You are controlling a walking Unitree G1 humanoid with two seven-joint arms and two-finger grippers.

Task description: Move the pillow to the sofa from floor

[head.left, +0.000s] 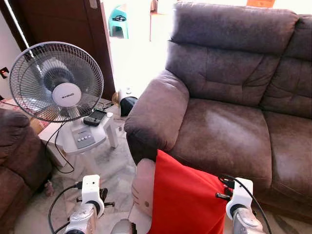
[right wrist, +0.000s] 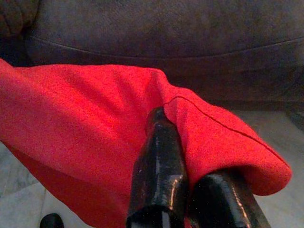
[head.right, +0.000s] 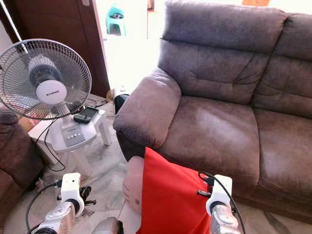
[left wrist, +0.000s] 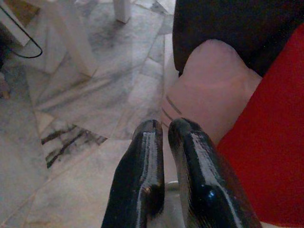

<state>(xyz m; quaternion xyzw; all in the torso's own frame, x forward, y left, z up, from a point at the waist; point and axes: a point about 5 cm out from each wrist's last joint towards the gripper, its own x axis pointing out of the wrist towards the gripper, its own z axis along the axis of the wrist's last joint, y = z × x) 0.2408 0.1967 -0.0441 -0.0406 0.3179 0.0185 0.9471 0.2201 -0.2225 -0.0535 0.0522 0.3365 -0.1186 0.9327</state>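
Gripping the red pillow (right wrist: 85,142) by a pinched fold of its edge, the right jaws (right wrist: 190,190) are clenched on the fabric, with the sofa (head.left: 229,126) seat just beyond them. The left jaws (left wrist: 164,142) are pressed together on nothing, beside the pale Hello Kitty item partly behind the pillow. The pillow hangs off the floor (left wrist: 85,118) between the two arms, so the carry is in hand. Next, I judge, comes lifting it over the seat's front edge and releasing.

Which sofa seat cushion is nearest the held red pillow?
The seat cushion beside the armrest, directly beyond the red pillow gripped by the right claw; the other seat cushion lies farther right.
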